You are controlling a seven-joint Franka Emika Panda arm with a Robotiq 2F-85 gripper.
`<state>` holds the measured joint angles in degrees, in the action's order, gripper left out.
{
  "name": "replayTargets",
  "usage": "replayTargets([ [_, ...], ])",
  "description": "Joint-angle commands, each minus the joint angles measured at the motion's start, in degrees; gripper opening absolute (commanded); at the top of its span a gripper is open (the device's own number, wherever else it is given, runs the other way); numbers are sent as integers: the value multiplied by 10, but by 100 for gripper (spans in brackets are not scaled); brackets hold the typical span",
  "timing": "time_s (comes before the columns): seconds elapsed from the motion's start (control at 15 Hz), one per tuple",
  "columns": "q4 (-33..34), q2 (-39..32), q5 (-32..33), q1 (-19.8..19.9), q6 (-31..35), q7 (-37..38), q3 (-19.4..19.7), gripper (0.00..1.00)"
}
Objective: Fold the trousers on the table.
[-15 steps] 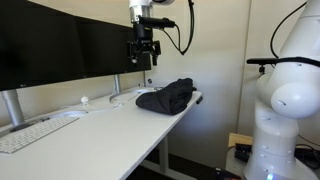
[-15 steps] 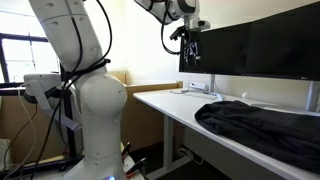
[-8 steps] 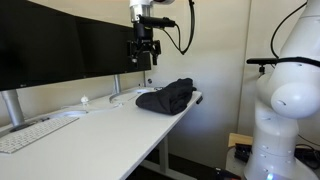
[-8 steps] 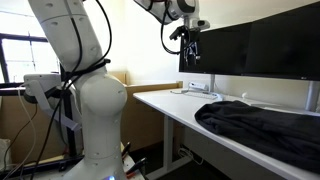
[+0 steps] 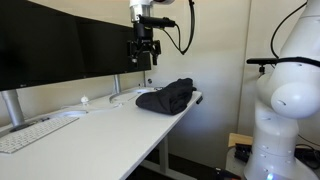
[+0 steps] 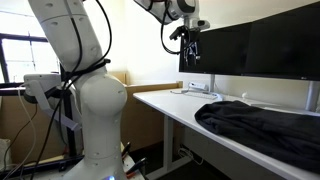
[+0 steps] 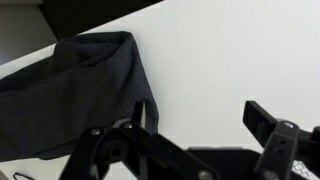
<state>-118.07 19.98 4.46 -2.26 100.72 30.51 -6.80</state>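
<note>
Dark trousers [image 5: 166, 97] lie bunched in a heap near the far end of the white table [image 5: 90, 135]. They also show in an exterior view [image 6: 255, 126] and at the left of the wrist view [image 7: 70, 90]. My gripper [image 5: 142, 57] hangs open and empty well above the table, up beside the monitors and apart from the trousers. In the wrist view its left finger is over the edge of the trousers and its right one over bare white tabletop.
Two dark monitors [image 5: 70, 45] stand along the back of the table. A white keyboard [image 5: 35, 133] lies near the front. The robot's white base [image 5: 285, 100] stands beside the table. Cables [image 6: 195, 91] lie under the monitors.
</note>
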Motion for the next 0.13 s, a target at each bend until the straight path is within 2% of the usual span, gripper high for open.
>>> replayTargets([
  [0.0,2,0,-3,8,-1,-2,-7,100],
  [0.07,1,0,-3,8,-1,-2,-7,100],
])
